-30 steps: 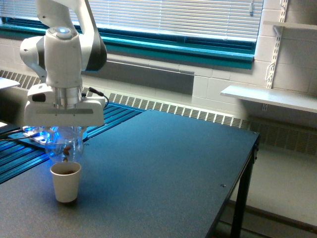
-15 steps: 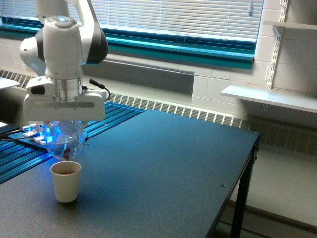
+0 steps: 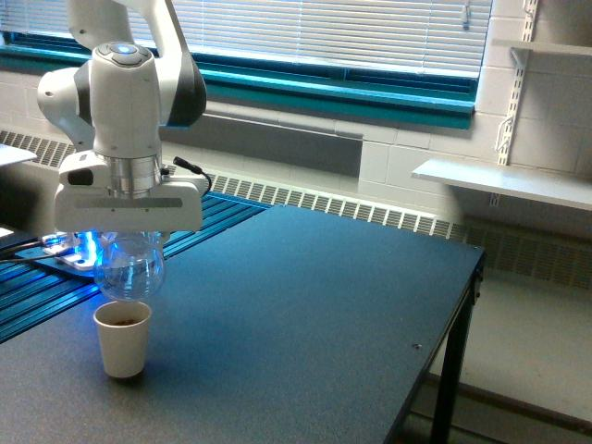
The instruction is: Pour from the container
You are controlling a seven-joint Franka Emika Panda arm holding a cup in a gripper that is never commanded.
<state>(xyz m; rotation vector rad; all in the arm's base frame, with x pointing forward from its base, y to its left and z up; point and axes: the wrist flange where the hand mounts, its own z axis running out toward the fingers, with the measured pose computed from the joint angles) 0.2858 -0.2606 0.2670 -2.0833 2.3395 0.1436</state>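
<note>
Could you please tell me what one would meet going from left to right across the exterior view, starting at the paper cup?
White paper cup → far corner of the dark table → white wall shelf. The clear container held in the end effector hangs directly above the cup, so it is left out.

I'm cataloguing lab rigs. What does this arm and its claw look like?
The arm is glossy white with rounded segments and dark grey joint sections. A blue light glows on top of one joint. The claw hangs from a wide, flat white block, and a black cable plugs in beside it.
</note>
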